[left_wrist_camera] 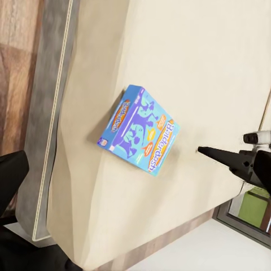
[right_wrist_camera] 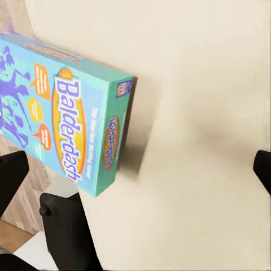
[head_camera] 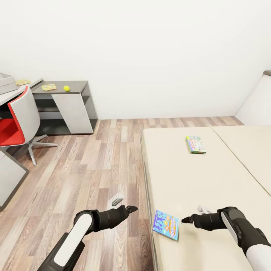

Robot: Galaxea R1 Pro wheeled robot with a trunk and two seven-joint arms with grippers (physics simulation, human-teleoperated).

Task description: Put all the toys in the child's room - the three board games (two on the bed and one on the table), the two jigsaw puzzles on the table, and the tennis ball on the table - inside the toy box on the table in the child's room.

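Observation:
The blue Balderdash board game point(head_camera: 165, 224) lies flat near the front left corner of the bed point(head_camera: 210, 180). My right gripper point(head_camera: 192, 213) hovers just right of it, open and apart from it. In the right wrist view its fingers point(right_wrist_camera: 12, 175) stand wide apart, with the box point(right_wrist_camera: 68, 118) ahead. My left gripper point(head_camera: 126, 204) is open over the floor beside the bed edge. Its wrist view shows the box point(left_wrist_camera: 138, 130). The green-edged Monopoly box point(head_camera: 195, 144) lies farther up the bed. One jigsaw puzzle point(head_camera: 49, 87) and the tennis ball point(head_camera: 66, 88) are on the dark side table point(head_camera: 77, 87). The other jigsaw puzzle point(head_camera: 23, 81) is beside the toy box point(head_camera: 6, 81).
A red and grey swivel chair point(head_camera: 17, 120) stands in front of the desk at the left. Wood-plank floor point(head_camera: 98, 162) stretches between the desk and the bed. A white wall closes the far side. The headboard point(head_camera: 258, 101) rises at the right.

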